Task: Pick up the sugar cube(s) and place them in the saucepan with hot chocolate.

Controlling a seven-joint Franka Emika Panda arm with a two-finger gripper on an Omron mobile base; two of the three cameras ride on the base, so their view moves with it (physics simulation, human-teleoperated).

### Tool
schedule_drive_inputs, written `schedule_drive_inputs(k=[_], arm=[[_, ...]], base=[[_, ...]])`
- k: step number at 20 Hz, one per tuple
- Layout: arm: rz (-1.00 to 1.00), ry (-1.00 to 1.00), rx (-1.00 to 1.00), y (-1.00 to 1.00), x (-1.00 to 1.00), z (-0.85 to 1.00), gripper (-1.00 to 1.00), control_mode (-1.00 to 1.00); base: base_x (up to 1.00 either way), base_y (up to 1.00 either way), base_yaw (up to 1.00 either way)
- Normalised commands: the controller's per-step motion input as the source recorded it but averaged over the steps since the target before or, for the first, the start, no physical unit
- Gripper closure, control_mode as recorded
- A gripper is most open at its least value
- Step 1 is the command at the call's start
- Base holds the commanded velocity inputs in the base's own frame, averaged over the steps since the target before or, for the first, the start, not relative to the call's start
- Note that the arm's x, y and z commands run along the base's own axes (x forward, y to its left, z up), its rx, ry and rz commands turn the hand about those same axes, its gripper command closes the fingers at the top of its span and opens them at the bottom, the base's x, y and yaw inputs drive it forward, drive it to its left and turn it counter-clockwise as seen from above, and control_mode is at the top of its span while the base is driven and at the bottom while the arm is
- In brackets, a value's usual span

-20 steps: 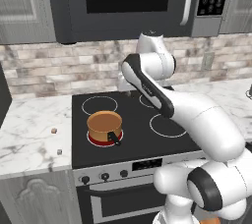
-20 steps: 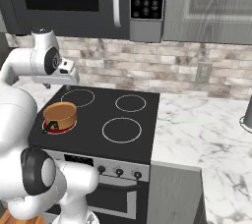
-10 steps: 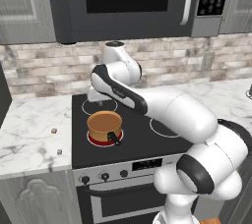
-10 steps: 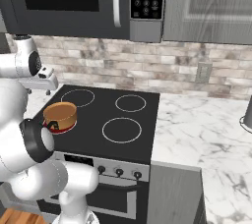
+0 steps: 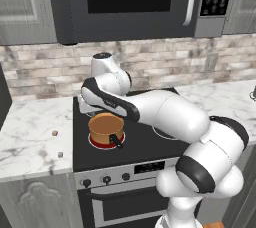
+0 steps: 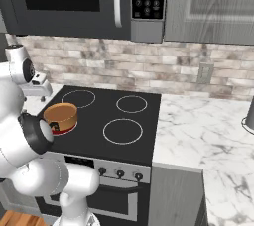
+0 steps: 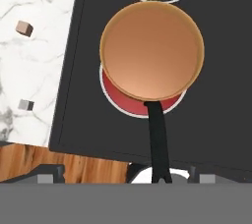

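The copper-orange saucepan (image 7: 151, 48) with a flat brown surface sits on the stove's front-left burner, its black handle (image 7: 157, 134) pointing toward the stove's front edge. The same saucepan (image 5: 106, 127) (image 6: 60, 116) appears from both base cameras. Two sugar cubes lie on the marble counter left of the stove: a tan one (image 7: 23, 28) (image 5: 54, 133) and a greyish one (image 7: 25, 104) (image 5: 60, 155). My gripper (image 7: 123, 174) (image 6: 38, 90) hangs open high up, off the saucepan's front-left side, holding nothing. Its fingertips (image 7: 48, 173) stand wide apart.
The burner (image 7: 118, 101) under the pan glows red. The black stovetop (image 5: 145, 142) has three more ring burners. A microwave (image 5: 130, 2) hangs overhead, close above the arm. Marble counter (image 5: 27, 144) runs left and right of the stove. A dark object (image 6: 249, 116) stands at the far right.
The arm has swung left across the stove, from above its middle to over the front-left burner. The gripper stayed open. Pan and cubes have not moved.
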Motion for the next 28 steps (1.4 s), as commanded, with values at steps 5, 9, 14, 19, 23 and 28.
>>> schedule_drive_inputs(k=[5,9,14,19,23,28], arm=[[0.01,0.00,0.00,0.08,-0.06,-0.06,-1.00,-1.00],[0.01,0.00,0.00,0.25,-0.01,-0.01,-1.00,-1.00],[0.06,0.00,0.00,0.02,-0.52,0.00,-1.00,-1.00],[0.16,-0.01,0.00,0.00,-0.78,0.00,-1.00,-1.00],[0.25,-0.04,0.00,0.09,-0.69,0.00,-1.00,-1.00],[0.35,0.07,0.00,0.41,-0.30,0.00,-1.00,-1.00]], base=[[0.00,0.00,0.00],[0.00,0.00,0.00],[0.00,0.00,0.00],[0.00,0.00,0.00],[0.00,0.00,0.00],[0.00,0.00,0.00]])
